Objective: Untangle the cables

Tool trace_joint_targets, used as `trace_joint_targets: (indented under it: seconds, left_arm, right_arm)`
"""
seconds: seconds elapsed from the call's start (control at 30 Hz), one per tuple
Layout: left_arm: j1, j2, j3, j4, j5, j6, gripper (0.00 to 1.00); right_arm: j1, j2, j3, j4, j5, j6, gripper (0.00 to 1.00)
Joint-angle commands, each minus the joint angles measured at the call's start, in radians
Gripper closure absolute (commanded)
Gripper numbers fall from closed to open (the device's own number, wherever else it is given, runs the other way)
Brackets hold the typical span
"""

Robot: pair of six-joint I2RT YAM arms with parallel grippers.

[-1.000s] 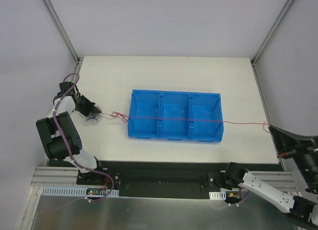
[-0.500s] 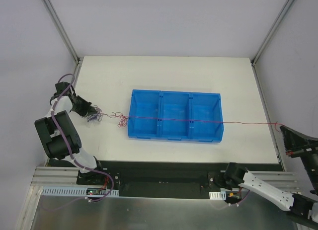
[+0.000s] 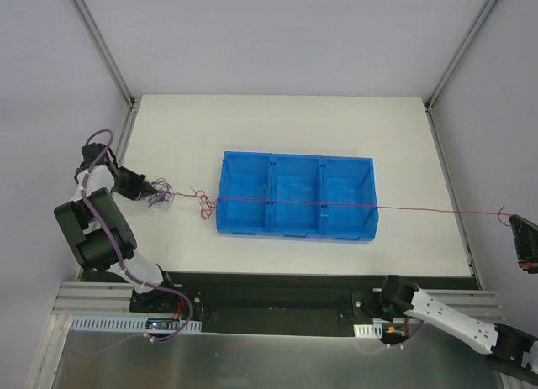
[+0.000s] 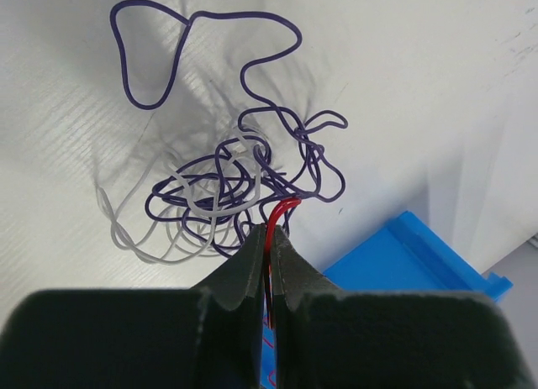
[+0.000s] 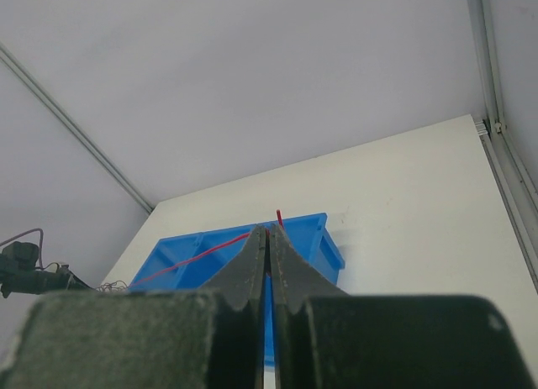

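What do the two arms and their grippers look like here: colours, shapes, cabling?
The left arm and right arm have white shells and black joint housings. A purple hose loops along the left one. The left gripper and right gripper each have two matte black fingers tapering to a wedge.

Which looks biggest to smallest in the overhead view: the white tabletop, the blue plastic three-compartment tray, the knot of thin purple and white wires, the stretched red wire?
1. white tabletop
2. blue plastic tray
3. knot of wires
The stretched red wire: longer than the tray but hair-thin, so left unranked.
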Motion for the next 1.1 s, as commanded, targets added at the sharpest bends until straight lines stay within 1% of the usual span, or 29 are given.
trace_joint_targets:
  seconds: [0.0,0.1,0.2,0.27,0.3,0.37,0.47,0.5,0.53,0.57,0.6,0.63,0.67,0.7,0.77,0.83,0.9,0.97,1.03,1.07]
  left_arm:
    - [0.034,-0.009,0.021,-0.001,-0.029,-0.007,1.0]
    - [0.037,-0.018,0.021,-0.003,-0.037,-0.001,1.0]
    - [0.037,-0.025,0.021,-0.001,-0.023,-0.001,1.0]
    - [0.032,-0.039,0.013,0.011,0.018,0.023,1.0]
    - [0.025,-0.045,0.01,0.031,0.061,0.041,1.0]
    - [-0.01,-0.07,0.003,0.046,0.099,0.068,1.0]
    - [-0.07,-0.12,-0.01,0.068,0.101,0.092,0.74]
    - [-0.093,-0.14,-0.008,0.072,0.097,0.101,0.61]
    - [-0.116,-0.159,-0.01,0.071,0.089,0.117,0.53]
    - [-0.136,-0.182,-0.01,0.071,0.078,0.129,0.42]
    - [-0.161,-0.208,-0.011,0.071,0.066,0.147,0.35]
    - [-0.179,-0.231,-0.013,0.068,0.046,0.161,0.3]
    - [-0.194,-0.255,-0.019,0.063,0.032,0.172,0.26]
    - [-0.208,-0.284,-0.025,0.062,0.026,0.183,0.24]
    - [-0.24,-0.331,-0.043,0.059,0.027,0.201,0.25]
    - [-0.277,-0.364,-0.074,0.049,0.041,0.213,0.36]
    - [-0.306,-0.378,-0.126,0.037,0.084,0.213,0.44]
    - [-0.334,-0.383,-0.175,0.02,0.124,0.21,0.45]
    - [-0.356,-0.398,-0.232,0.003,0.132,0.198,0.43]
    - [-0.371,-0.409,-0.26,0.002,0.129,0.191,0.41]
  right_arm:
    - [0.011,-0.088,0.041,0.02,0.038,-0.036,0.99]
    - [0.017,-0.092,0.064,0.009,0.03,-0.027,0.99]
    - [0.021,-0.086,0.041,0.024,0.01,-0.021,0.99]
    - [0.029,-0.074,-0.029,0.064,-0.028,-0.001,0.99]
    - [0.037,-0.06,-0.08,0.092,-0.057,0.013,0.99]
    - [0.064,-0.011,-0.201,0.155,-0.114,0.06,0.99]
    - [0.077,0.159,-0.356,0.259,-0.234,0.088,0.99]
    - [0.077,0.222,-0.386,0.294,-0.289,0.118,0.99]
    - [0.075,0.274,-0.406,0.326,-0.339,0.117,0.99]
    - [0.077,0.337,-0.413,0.348,-0.391,0.117,0.99]
    - [0.075,0.387,-0.415,0.369,-0.436,0.117,0.99]
    - [0.075,0.441,-0.413,0.383,-0.474,0.119,0.99]
    - [0.077,0.49,-0.409,0.399,-0.523,0.119,0.99]
    - [0.075,0.529,-0.401,0.409,-0.563,0.117,0.99]
    - [0.075,0.593,-0.386,0.428,-0.665,0.109,0.99]
    - [0.077,0.633,-0.375,0.446,-0.746,0.097,0.99]
    - [0.077,0.652,-0.375,0.475,-0.81,0.099,0.99]
    - [0.077,0.667,-0.374,0.514,-0.861,0.07,0.99]
    - [0.077,0.687,-0.364,0.552,-0.883,0.077,0.99]
    - [0.077,0.702,-0.355,0.564,-0.925,0.079,0.99]
